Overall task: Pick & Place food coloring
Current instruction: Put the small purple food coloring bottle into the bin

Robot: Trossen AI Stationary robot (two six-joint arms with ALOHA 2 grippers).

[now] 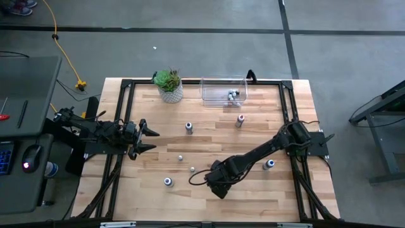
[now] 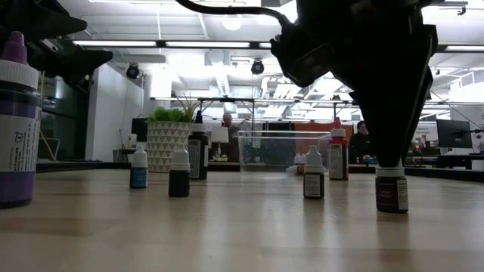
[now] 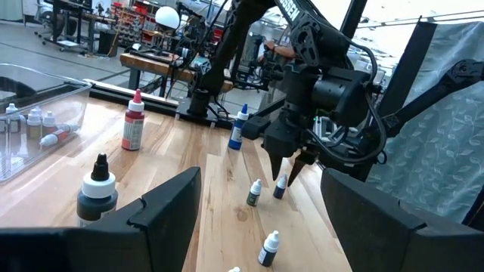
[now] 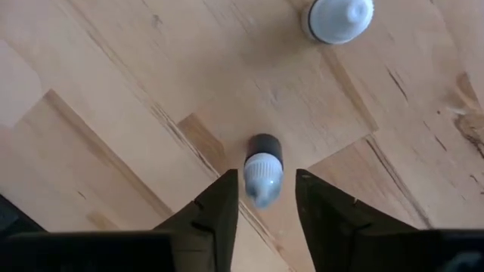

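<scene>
Right gripper (image 4: pixel 262 205) lowered over a small dark bottle (image 4: pixel 262 168) on the table (image 1: pixel 253 202), well out from the clear bin (image 1: pixel 223 90) toward the near edge; jaws narrowly parted on either side of the white cap, apparently not yet closed on it, so the pick looks begun but not finished. Left gripper (image 1: pixel 150 139) waiting off to the side of the bin, over the table's left part, jaws spread wide and holding nothing. Inside the bin, a few little bottles (image 1: pixel 233 95) already lying near one end: that much of the job seems done. Outside the bin, plenty left: a red-topped bottle (image 1: pixel 240 120) just in front of it, a dark bottle (image 1: pixel 189 128) farther out and nearer the potted plant (image 1: pixel 169 85), a blue-topped bottle (image 1: pixel 269 164) by the right arm, and several tiny ones scattered well away from the bin, among them a blue one (image 1: pixel 168 182) near the middle of the table. Judged from this: early to middle of the task, most bottles still to be moved.
</scene>
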